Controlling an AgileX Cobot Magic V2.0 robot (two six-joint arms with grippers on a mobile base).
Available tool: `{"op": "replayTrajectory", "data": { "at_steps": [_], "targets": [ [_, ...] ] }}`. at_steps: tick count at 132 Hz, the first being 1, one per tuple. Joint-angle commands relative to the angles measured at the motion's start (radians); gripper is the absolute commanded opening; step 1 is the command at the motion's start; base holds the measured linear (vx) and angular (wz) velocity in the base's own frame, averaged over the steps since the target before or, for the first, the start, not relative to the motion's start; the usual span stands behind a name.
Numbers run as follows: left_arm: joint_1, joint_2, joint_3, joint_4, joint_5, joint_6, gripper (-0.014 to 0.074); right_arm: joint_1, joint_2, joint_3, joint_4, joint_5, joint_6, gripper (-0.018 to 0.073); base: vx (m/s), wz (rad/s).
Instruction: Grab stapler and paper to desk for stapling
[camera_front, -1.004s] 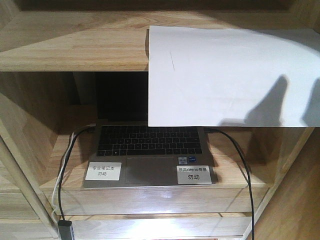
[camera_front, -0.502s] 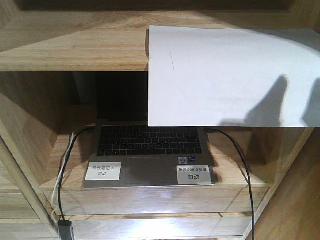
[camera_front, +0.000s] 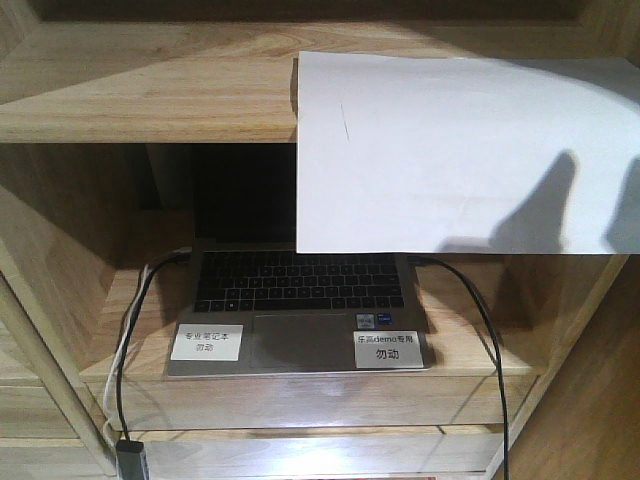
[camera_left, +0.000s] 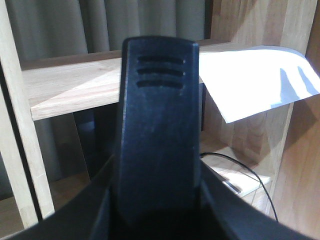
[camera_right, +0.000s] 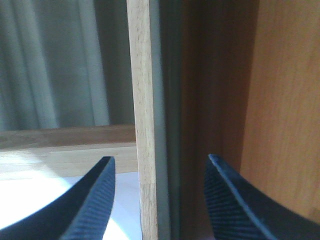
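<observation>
The white paper (camera_front: 450, 150) lies on the upper shelf board (camera_front: 150, 90), and its front half hangs out over the edge. In the left wrist view the paper (camera_left: 250, 75) is to the upper right. My left gripper (camera_left: 155, 200) is shut on the stapler (camera_left: 157, 125), a black body with three slots that stands up between the jaws. My right gripper (camera_right: 159, 157) is open and its fingers straddle a wooden upright (camera_right: 145, 100). The paper (camera_right: 30, 200) shows white behind the left finger. Neither gripper shows in the front view, only shadows on the sheet. The desk is out of view.
An open laptop (camera_front: 300, 300) with two small white labels sits on the lower shelf. Black cables (camera_front: 480, 330) run down past both its sides. A wooden side panel (camera_right: 285, 100) stands close on the right. Grey curtain hangs behind the shelves.
</observation>
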Motion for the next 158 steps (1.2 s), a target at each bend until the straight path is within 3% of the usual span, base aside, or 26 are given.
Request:
{"op": "replayTrajectory", "data": {
  "at_steps": [1,24,53,72,86,87,90,91,96,99,104,107,119,127,140,158],
  "targets": [
    [-0.005,0.019,-0.020,-0.018,-0.128,-0.002,-0.0006,-0.006,0.006,-0.028,-0.007,-0.070,-0.007,0.0378,0.00,0.00],
    [-0.005,0.019,-0.020,-0.018,-0.128,-0.002,-0.0006,-0.006,0.006,-0.028,-0.007,-0.070,-0.007,0.0431,0.00,0.00],
    [-0.005,0.019,-0.020,-0.018,-0.128,-0.002,-0.0006,-0.006,0.006,-0.028,-0.010,-0.076,-0.007,0.0724,0.00,0.00],
    [-0.005,0.019,-0.020,-0.018,-0.128,-0.002,-0.0006,-0.006,0.006,-0.028,-0.007,-0.112,0.047,0.0722,0.00,0.00],
    [-0.005,0.019,-0.020,-0.018,-0.128,-0.002,-0.0006,-0.006,0.006,-0.028,-0.008,-0.179,0.269,0.0711,0.00,0.00],
    [-0.005,0.019,-0.020,-0.018,-0.128,-0.002,-0.0006,-0.006,0.006,-0.028,-0.008,-0.189,0.332,0.0709,0.00,0.00],
    [-0.005,0.019,-0.020,-0.018,-0.128,-0.002,-0.0006,-0.006,0.006,-0.028,-0.009,-0.203,0.375,0.0707,0.00,0.00],
    [-0.005,0.019,-0.020,-0.018,-0.128,-0.002,-0.0006,-0.006,0.006,-0.028,-0.010,-0.212,0.444,0.0706,0.00,0.00],
    [-0.005,0.019,-0.020,-0.018,-0.128,-0.002,-0.0006,-0.006,0.006,-0.028,-0.014,-0.229,0.514,0.0704,0.00,0.00],
    [-0.005,0.019,-0.020,-0.018,-0.128,-0.002,-0.0006,-0.006,0.006,-0.028,-0.023,-0.251,0.660,0.0700,0.00,0.00],
    [-0.005,0.019,-0.020,-0.018,-0.128,-0.002,-0.0006,-0.006,0.006,-0.028,-0.035,-0.261,0.734,0.0699,0.00,0.00],
    [-0.005,0.019,-0.020,-0.018,-0.128,-0.002,-0.0006,-0.006,0.006,-0.028,-0.048,-0.281,0.882,0.0694,0.00,0.00],
    [-0.005,0.019,-0.020,-0.018,-0.128,-0.002,-0.0006,-0.006,0.006,-0.028,-0.090,-0.319,1.181,0.0682,0.00,0.00],
    [-0.005,0.019,-0.020,-0.018,-0.128,-0.002,-0.0006,-0.006,0.006,-0.028,-0.121,-0.342,1.298,0.0668,0.00,0.00],
    [-0.005,0.019,-0.020,-0.018,-0.128,-0.002,-0.0006,-0.004,0.002,-0.021,-0.134,-0.386,1.364,0.0651,0.00,0.00],
    [-0.005,0.019,-0.020,-0.018,-0.128,-0.002,-0.0006,-0.004,-0.043,0.118,-0.108,-0.659,1.436,0.0627,0.00,0.00]
  ]
}}
